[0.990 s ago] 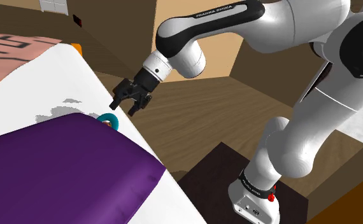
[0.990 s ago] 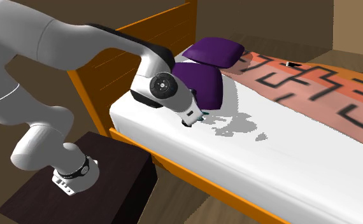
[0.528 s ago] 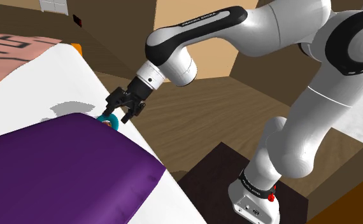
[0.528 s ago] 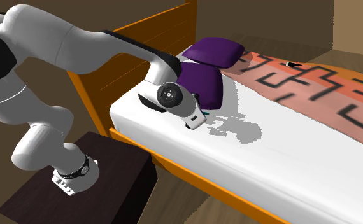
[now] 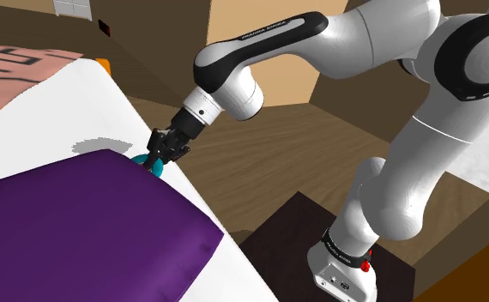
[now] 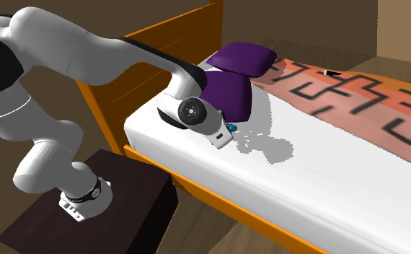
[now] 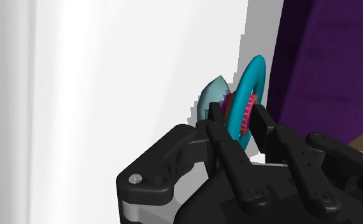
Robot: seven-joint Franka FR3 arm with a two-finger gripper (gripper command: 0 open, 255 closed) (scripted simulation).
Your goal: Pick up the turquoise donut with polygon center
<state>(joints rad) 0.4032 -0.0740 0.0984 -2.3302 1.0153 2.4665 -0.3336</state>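
The turquoise donut [image 7: 255, 71] has a purple and pink toothed centre and stands on edge on the white bed [image 5: 58, 107], against the purple pillow [image 5: 80, 223]. My black gripper [image 7: 239, 116] is shut on it, one finger [image 7: 220, 130] on each side of the ring's lower part. In the shoulder view the gripper [image 5: 159, 158] presses down at the pillow's corner, with a sliver of the donut [image 5: 140, 159] showing beside it. In the second exterior view the donut [image 6: 231, 128] peeks out by the gripper [image 6: 224, 135].
A pale bluish shape [image 7: 209, 98] lies on the sheet just behind the donut. A second purple pillow [image 6: 244, 56] and a patterned pink blanket [image 6: 355, 94] are farther along the bed. An orange bed frame [image 6: 168, 36] edges the mattress; my base [image 5: 320, 236] sits on a dark brown box.
The gripper came down from above the bed edge to the donut at the pillow's corner, and its fingers closed from wide apart onto the ring.
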